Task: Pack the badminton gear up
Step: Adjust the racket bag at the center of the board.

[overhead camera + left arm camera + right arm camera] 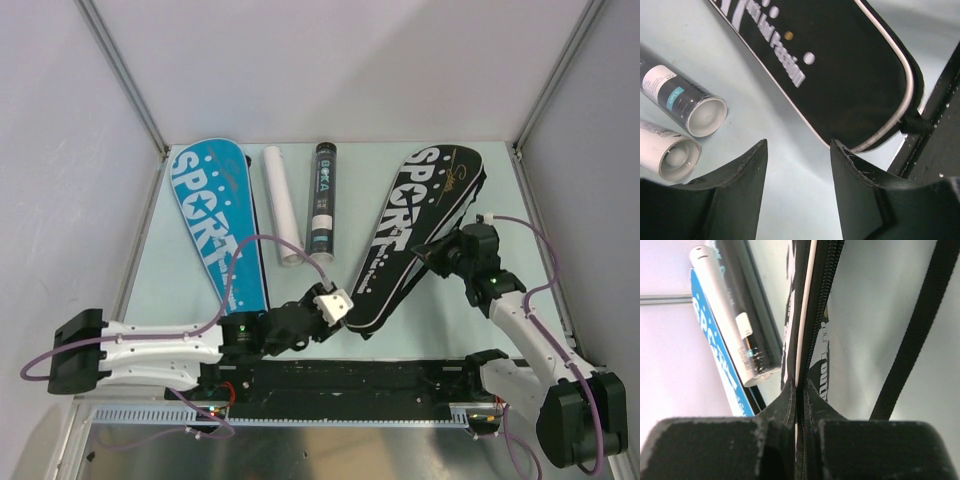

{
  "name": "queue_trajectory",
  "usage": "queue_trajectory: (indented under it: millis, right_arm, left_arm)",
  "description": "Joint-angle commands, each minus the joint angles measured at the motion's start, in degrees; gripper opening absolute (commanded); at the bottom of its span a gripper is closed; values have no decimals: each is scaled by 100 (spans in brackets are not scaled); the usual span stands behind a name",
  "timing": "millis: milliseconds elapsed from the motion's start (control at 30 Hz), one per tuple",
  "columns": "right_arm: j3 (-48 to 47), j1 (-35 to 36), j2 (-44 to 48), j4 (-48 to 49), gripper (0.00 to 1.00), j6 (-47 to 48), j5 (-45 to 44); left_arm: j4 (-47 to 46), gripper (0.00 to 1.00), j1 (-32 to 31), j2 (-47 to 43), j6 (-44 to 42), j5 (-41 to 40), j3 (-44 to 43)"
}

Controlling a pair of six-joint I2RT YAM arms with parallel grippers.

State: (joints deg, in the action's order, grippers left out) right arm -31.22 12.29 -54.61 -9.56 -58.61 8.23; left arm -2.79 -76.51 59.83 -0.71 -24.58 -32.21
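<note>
Top external: black cover (408, 238) runs diagonally, head far-right, handle end near-left.

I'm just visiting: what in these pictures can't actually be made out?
- Top view: whether rackets lie inside the blue cover or the black cover; fabric hides it.
- Left wrist view: what the white tube and black tube contain; their ends look pale and unclear.
- Right wrist view: where the zip ends; the right hand, shut on the black cover's edge, blocks it.

Bare table strip (150, 270) is lying open left of blue cover (215, 225); white tube (281, 205), black tube (323, 200) and black cover (420, 225) are crowding the centre.
</note>
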Motion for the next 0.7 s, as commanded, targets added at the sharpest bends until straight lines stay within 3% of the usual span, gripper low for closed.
queue_trajectory:
  millis: [0,233,367,667]
  right_arm:
    - [-579,-21,-62,395,0,-270,137]
    - [-708,-37,-120,423,0,-326,171]
    - [-710,-43,-81,440,0,-363,236]
    - [-710,-71,-103,467,0,-447,403]
  left_arm:
    - [-643,58,-229,-453,-866,256,419]
    - [-863,65,-686,-1109,-1467,418,967]
    - [-1331,71,-698,-837,-1595,240,1057]
    - [-2314,73,-699,123,-2094,-65,888]
